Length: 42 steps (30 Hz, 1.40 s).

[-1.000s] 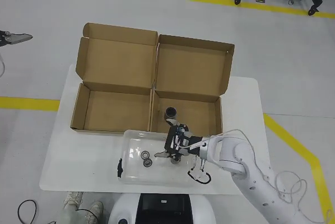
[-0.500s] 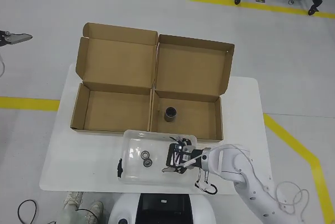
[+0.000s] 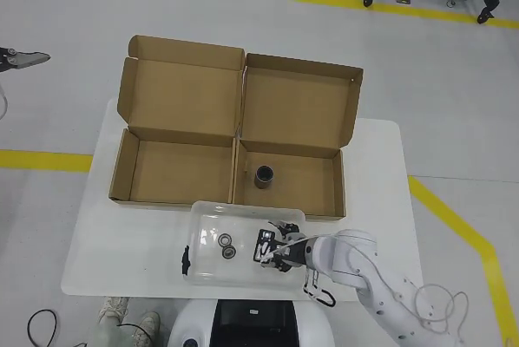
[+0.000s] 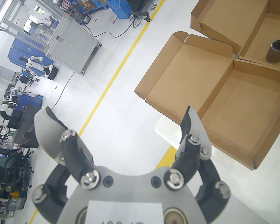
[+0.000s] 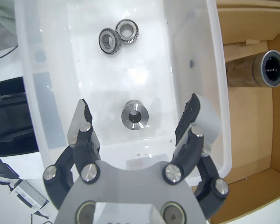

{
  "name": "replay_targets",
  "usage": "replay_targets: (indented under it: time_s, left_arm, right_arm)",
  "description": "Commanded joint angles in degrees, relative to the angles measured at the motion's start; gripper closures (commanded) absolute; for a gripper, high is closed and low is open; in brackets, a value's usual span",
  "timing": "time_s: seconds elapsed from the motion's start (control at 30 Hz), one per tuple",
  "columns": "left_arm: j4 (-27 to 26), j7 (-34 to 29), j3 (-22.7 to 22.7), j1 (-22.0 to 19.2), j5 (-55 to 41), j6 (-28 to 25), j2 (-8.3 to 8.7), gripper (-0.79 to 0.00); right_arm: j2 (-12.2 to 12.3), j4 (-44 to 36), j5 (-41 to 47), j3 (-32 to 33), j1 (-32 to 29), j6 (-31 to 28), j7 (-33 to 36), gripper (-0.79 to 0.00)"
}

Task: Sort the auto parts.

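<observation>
In the clear bin (image 5: 215, 47), splayed right pincer (image 5: 138, 106) over steel bushing (image 5: 135, 117).

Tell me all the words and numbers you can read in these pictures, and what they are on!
No word or number can be read here.
Left label, on the left gripper: cut off at the picture's edge, unreadable.
Right label, on the right gripper: cut off too.
Grey stickers on the clear bin: blurred, unreadable.
Cardboard boxes: no print shows.
</observation>
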Motion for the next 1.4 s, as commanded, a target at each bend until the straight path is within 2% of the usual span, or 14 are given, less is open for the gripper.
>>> replay_targets:
  time_s: [0.0, 0.23, 0.47, 0.57, 0.73, 0.93, 1.0, 1.03, 1.2, 1.37]
  left_arm:
    - [0.0, 0.0, 0.0, 0.0, 0.0, 0.0, 0.00, -0.785]
    - [0.0, 0.0, 0.0, 0.0, 0.0, 0.0, 0.00, -0.785]
    - [0.0, 0.0, 0.0, 0.0, 0.0, 0.0, 0.00, -0.785]
    - [0.0, 0.0, 0.0, 0.0, 0.0, 0.0, 0.00, -0.785]
    - [0.0, 0.0, 0.0, 0.0, 0.0, 0.0, 0.00, -0.785]
    - [0.0, 0.0, 0.0, 0.0, 0.0, 0.0, 0.00, -0.785]
    - [0.0, 0.0, 0.0, 0.0, 0.0, 0.0, 0.00, -0.785]
    - [0.0, 0.0, 0.0, 0.0, 0.0, 0.0, 0.00, -0.785]
    - [0.0, 0.0, 0.0, 0.0, 0.0, 0.0, 0.00, -0.785]
    - [0.0, 0.0, 0.0, 0.0, 0.0, 0.0, 0.00, -0.785]
  right_arm:
    - [-0.2, 0.6, -0.9, -0.9, 0.5, 1.0, 1.0, -0.742]
    - [-1.0, 3.3, -0.5, -3.7, 2.9, 1.7, 3.3, -0.739]
    - [-1.6, 5.5, 0.4, -5.3, 4.6, 2.5, 4.7, -0.665]
    - [-1.8, 6.1, 0.9, -5.8, 5.2, 3.0, 6.0, -0.545]
    - [-2.1, 7.1, 2.2, -6.5, 6.1, 3.1, 7.7, -0.428]
    - [-2.3, 7.7, 3.0, -7.0, 6.7, 3.2, 8.6, -0.225]
    - [-2.3, 7.8, 2.8, -7.1, 6.9, 3.3, 9.0, -0.105]
    - [-2.3, 7.8, 2.9, -7.2, 6.9, 3.3, 9.1, 0.000]
    - [-2.3, 7.3, 3.1, -7.5, 7.1, 2.4, 9.2, 0.000]
    - [-2.2, 6.6, 3.7, -7.7, 7.2, 0.0, 6.2, 0.000]
